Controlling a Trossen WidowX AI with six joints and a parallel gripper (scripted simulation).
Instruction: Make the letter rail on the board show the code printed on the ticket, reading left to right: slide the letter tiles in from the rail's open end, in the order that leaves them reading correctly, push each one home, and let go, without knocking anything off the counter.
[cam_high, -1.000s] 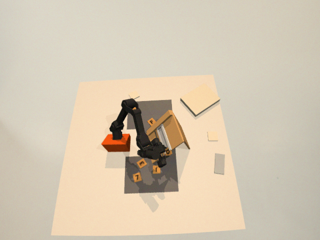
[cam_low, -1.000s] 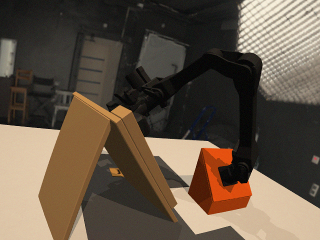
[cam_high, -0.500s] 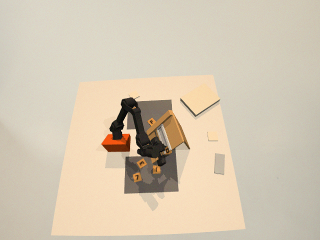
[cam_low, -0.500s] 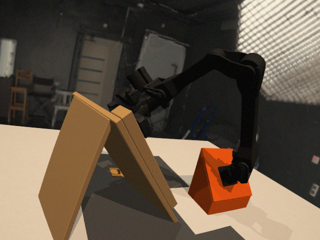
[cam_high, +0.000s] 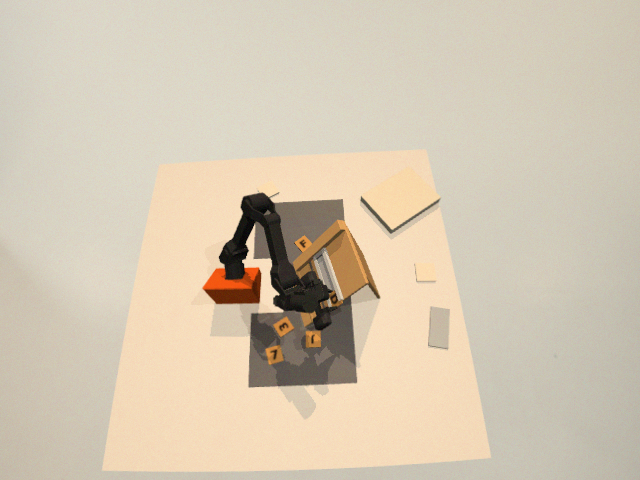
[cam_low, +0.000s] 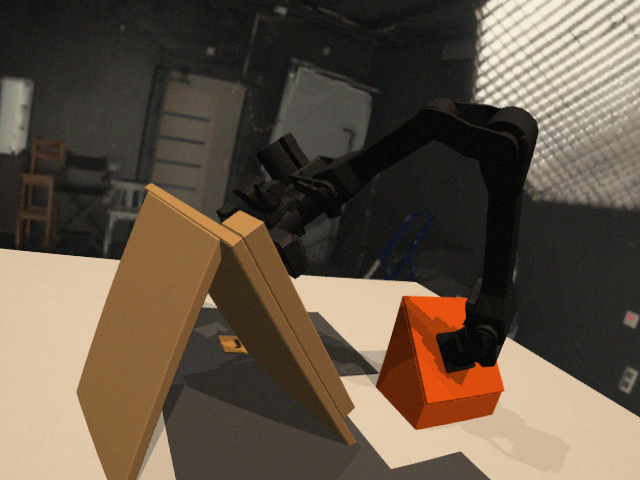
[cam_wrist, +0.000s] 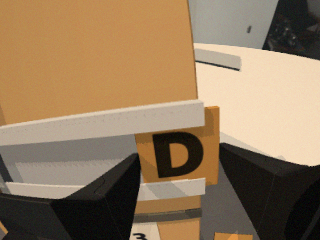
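Observation:
My gripper (cam_wrist: 179, 154) is shut on the D tile (cam_wrist: 211, 150) (cam_high: 334, 299), its fingers at the tile's left and right edges. The D is upright, and the tile sits partly in the right end of the pale rail (cam_wrist: 100, 120) (cam_high: 329, 276), with its right part sticking out. The visible rail stretch left of it holds no tile. The rail is on the tilted wooden board (cam_wrist: 95, 55) (cam_high: 352, 258) (cam_low: 149, 310). Part of a white ticket (cam_wrist: 152, 230) shows below; its code is not readable. Loose tiles are F (cam_high: 303, 243), E (cam_high: 283, 326), J (cam_high: 313, 339) and one like L or 7 (cam_high: 274, 354).
The loose tiles lie on dark mats (cam_high: 305, 214) (cam_high: 330, 369) on both sides of the board. The orange arm base (cam_high: 232, 289) (cam_low: 460, 382) stands left of it. A large pale slab (cam_high: 400, 198), a small pale block (cam_high: 425, 272) and a grey plate (cam_high: 438, 327) lie at the right.

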